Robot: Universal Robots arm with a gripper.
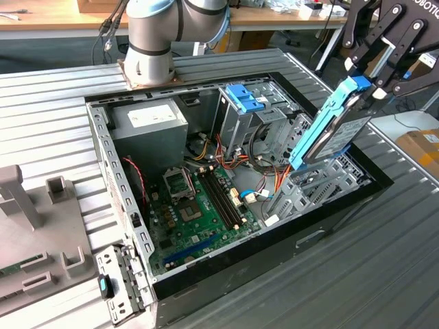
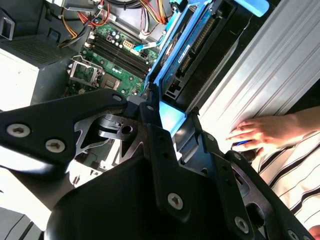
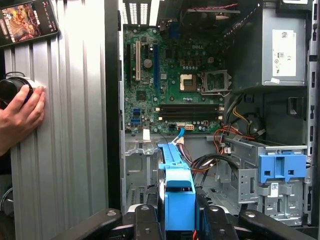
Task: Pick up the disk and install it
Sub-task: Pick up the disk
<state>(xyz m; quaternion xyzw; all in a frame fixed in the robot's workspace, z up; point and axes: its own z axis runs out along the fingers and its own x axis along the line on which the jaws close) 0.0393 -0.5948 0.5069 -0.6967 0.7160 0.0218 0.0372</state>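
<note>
While the black linkage gripper point(image 1: 367, 83) clamps its upper end, the disk point(image 1: 335, 133), a flat dark hard drive framed by bright blue plastic rails, hangs steeply tilted above the open black computer case point(image 1: 312, 233). I read the gripper as clenched on the drive: in the first wrist view a dark finger point(image 3: 144, 222) sits on either side of the blue end piece.

The drive's lower end points down at the grey perforated metal drive cage point(image 1: 309, 195), in the corner of the case farthest from the grey power-supply box with the white label point(image 1: 147, 123). I cannot tell whether it touches the cage. The green motherboard point(image 1: 199, 205) lies on the case floor between cage and box, and a light-blue ridged latch plate point(image 1: 243, 96) stands on the neighbouring bay inside the case. Outside the case, a person's hand point(image 3: 20, 115) rests on the ribbed grey tabletop point(image 3: 70, 150).

By my judgement the pick-up is done and the install step is in hand: the drive is over its bay but not seated. Seating it calls, I think, for taking out the tilt, squaring the blue rails with the cage's guides, and keeping the red and orange cables point(image 1: 257, 168) beside the cage from getting pinched.
</note>
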